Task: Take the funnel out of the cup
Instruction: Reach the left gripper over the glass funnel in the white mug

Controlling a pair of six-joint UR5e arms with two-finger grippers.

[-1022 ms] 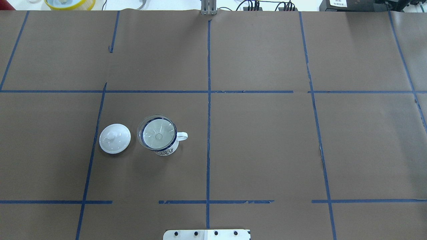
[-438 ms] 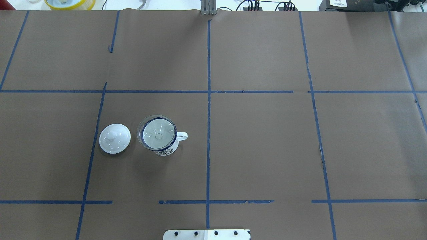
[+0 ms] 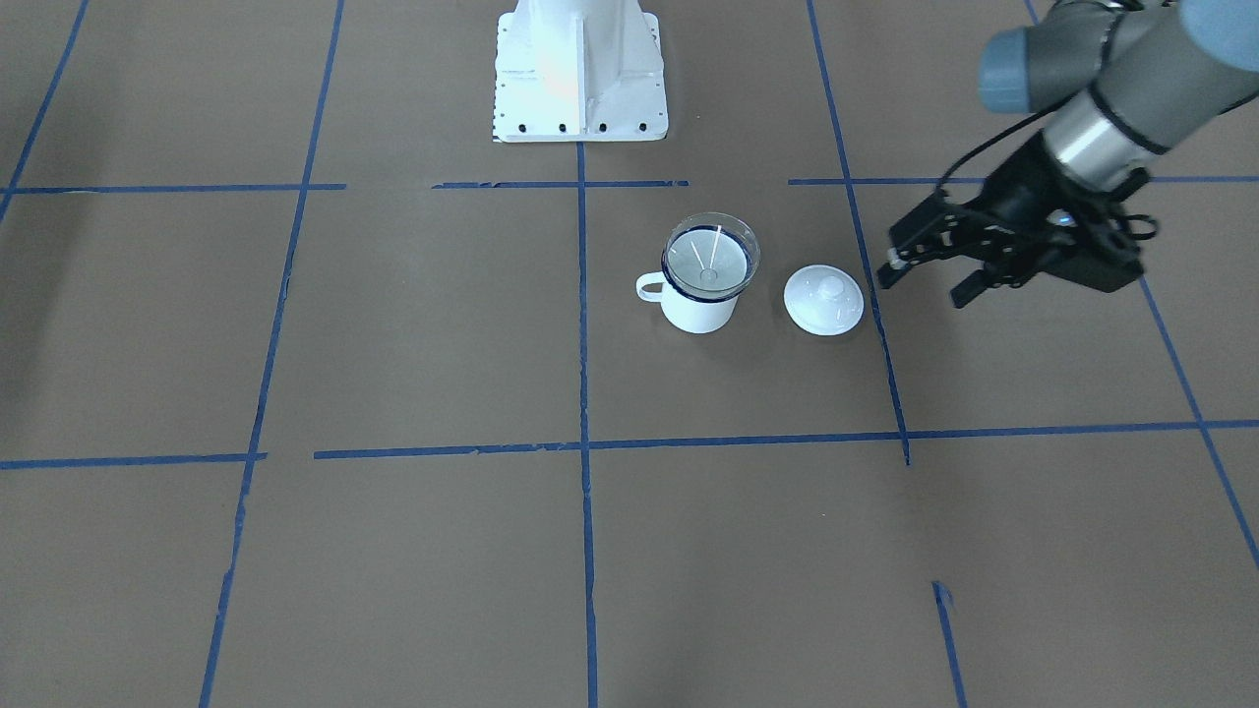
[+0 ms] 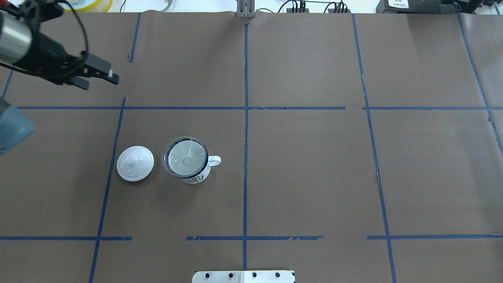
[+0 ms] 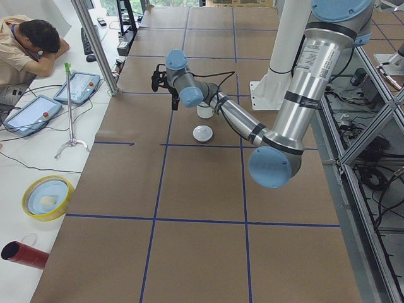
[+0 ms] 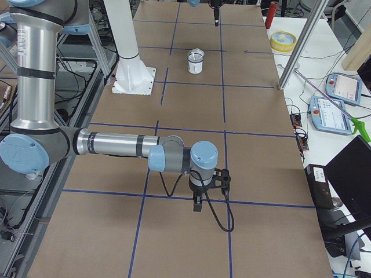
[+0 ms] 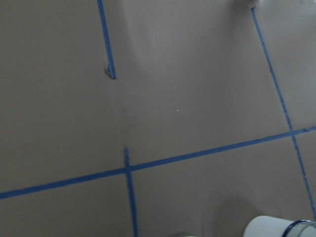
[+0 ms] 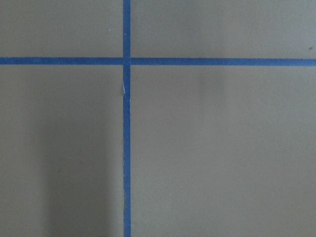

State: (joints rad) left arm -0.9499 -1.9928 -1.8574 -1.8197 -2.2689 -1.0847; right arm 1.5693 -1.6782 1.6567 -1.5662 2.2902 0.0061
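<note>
The clear funnel sits in the cup, a white mug with a dark blue rim, its handle to the right in the overhead view. Both also show in the front view: funnel, cup. My left gripper is open and empty, above the table beyond and to the left of the cup; it also shows in the front view. My right gripper shows only in the right side view, far from the cup; it is open.
A white knobbed lid lies on the brown paper just left of the cup, between the cup and my left gripper in the front view. The robot's white base stands behind the cup. Blue tape lines cross the table.
My left arm has come into the overhead view from the left; before, no arm showed there. The cup, funnel and lid have not moved.
</note>
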